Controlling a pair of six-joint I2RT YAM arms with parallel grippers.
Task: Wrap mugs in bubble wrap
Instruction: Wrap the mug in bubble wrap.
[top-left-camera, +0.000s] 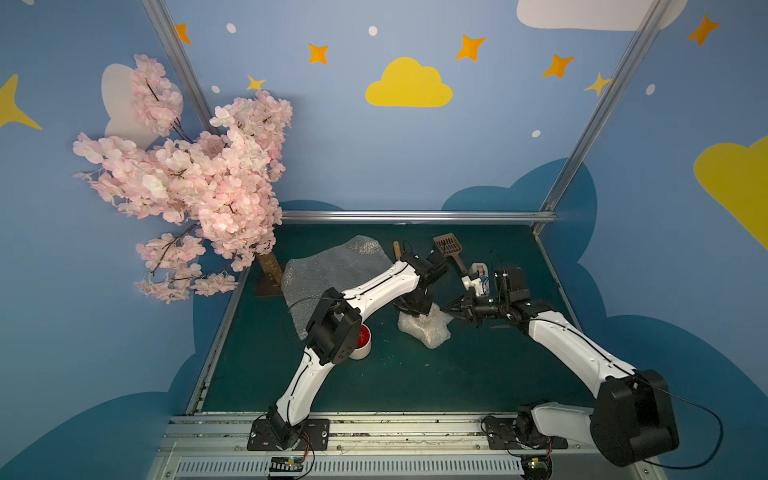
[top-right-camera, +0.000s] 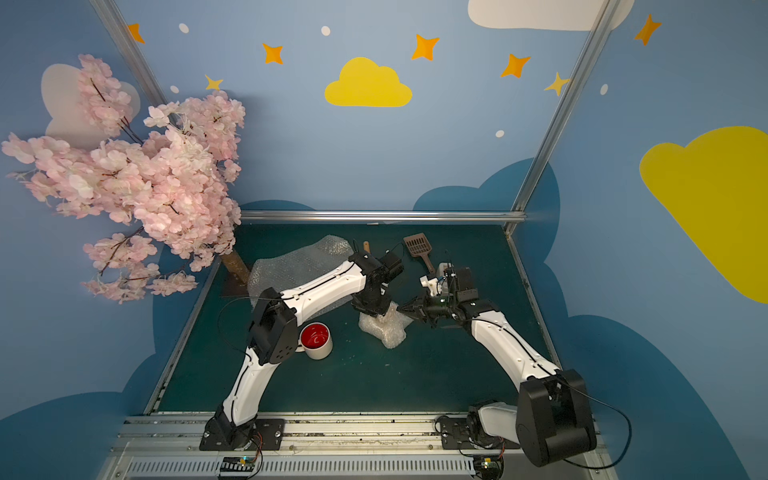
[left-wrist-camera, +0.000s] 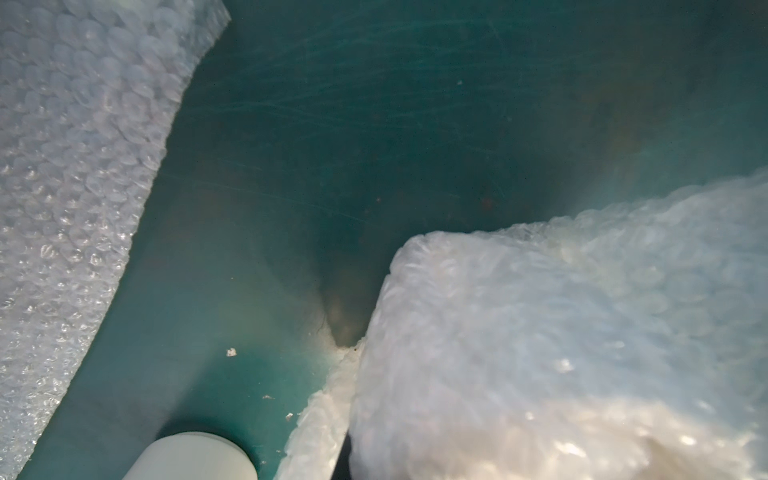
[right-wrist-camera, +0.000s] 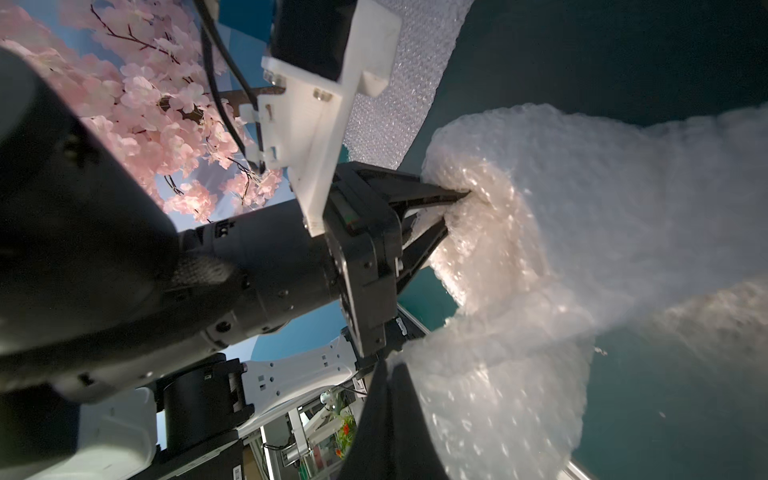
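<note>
Bubble wrap bundle (top-left-camera: 426, 330) sits lumpy on the table (top-left-camera: 415, 382), its gathered top pinched by the left hand (right-wrist-camera: 456, 205), likely to stop it unfolding. Right hand (top-left-camera: 452, 309), pressed together, noses its edge; the red-lined mug (top-right-camera: 316, 340) waits bare nearby.

Front half of table (top-left-camera: 436, 382) open. Red-lined mug (top-right-camera: 316, 340) and wrapped bundle (top-left-camera: 426, 328) block the middle; flat sheet (top-left-camera: 332, 266), scoop (top-left-camera: 448, 248) crowd the back.

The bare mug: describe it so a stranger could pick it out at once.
On the green table, look left of centre, beside the left arm's elbow. The mug stands upright there, cream outside and glossy red inside, uncovered, unlike the wrapped bundle mid-table.
</note>
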